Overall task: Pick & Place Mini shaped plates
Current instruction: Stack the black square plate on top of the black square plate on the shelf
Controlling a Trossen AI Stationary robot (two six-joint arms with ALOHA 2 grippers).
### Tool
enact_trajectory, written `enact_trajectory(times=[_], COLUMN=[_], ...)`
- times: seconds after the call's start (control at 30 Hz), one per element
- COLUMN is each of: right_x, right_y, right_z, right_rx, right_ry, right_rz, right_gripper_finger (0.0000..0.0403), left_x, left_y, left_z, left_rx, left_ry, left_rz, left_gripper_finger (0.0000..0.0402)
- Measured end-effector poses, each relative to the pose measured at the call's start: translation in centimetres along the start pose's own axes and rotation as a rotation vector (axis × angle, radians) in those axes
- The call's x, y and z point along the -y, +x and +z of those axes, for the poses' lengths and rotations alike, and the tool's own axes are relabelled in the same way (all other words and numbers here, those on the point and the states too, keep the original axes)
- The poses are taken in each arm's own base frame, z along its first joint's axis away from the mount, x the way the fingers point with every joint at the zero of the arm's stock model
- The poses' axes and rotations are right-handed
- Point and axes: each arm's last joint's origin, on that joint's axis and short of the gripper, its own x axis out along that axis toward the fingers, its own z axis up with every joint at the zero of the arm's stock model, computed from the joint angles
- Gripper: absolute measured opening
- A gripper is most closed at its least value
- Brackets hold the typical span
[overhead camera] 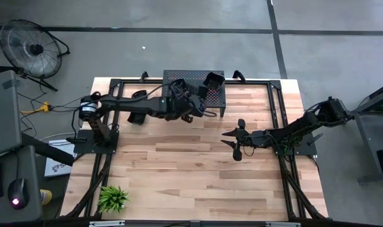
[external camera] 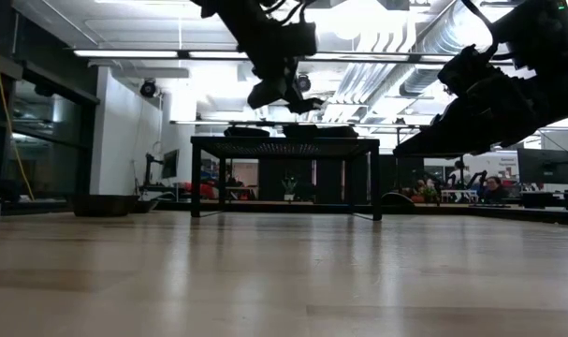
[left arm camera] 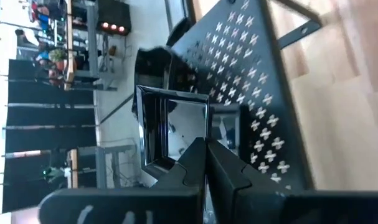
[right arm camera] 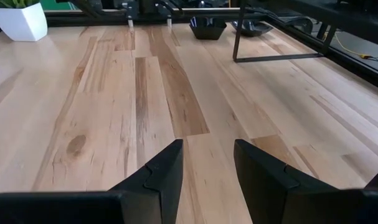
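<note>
1. The table is made of light wooden planks with visible grain and carries a dark metal frame along its edges.
2. The perforated stand is black metal with a pattern of small cross-shaped holes. It stands on thin legs at the far edge of the table.
3. The left arm reaches from its base on the left side across the table to the stand, almost straight and held high. The left tool is above the stand's top, and its fingers are closed on the rim of one mini plate.
4. The right arm is stretched low from the right side toward the middle of the table. The right tool hangs over bare wood with its two fingers spread apart, and it grips nothing.
5. The held plate is square, glossy black, with a raised rim that reflects light. It is tilted on its edge, above the stand's surface.
6. Two more black dishes lie on the table under or just beside the stand; their exact shape is hard to tell.
7. A small green plant in a white pot stands at the near left corner.
</note>
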Motion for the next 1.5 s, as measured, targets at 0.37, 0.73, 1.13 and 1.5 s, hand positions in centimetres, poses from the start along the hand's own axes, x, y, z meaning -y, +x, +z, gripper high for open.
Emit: enact_trajectory(times=[0.37,0.73,1.13,1.5], right_x=[0.0,0.0,0.0,0.0], right_y=[0.0,0.0,0.0,0.0], right_z=[0.0,0.0,0.0,0.0], right_rx=[-0.001,-0.001,0.001,0.001], right_ry=[-0.001,-0.001,0.004,0.018], right_rz=[0.0,0.0,0.0,0.008], right_gripper_finger=[0.0138,0.0138,0.0138,0.0138], left_x=[-1.3,-1.0,-0.9,-1.2], left_y=[1.6,1.5,1.7,2.0], left_z=[-1.7,-1.7,-2.0,-2.4], left_rx=[0.015,0.015,0.009,0.006], left_ry=[-0.061,-0.086,-0.078,-0.08], left_rz=[-0.056,-0.077,-0.103,-0.11], left_gripper_finger=[0.0003,0.0003,0.0003,0.0003])
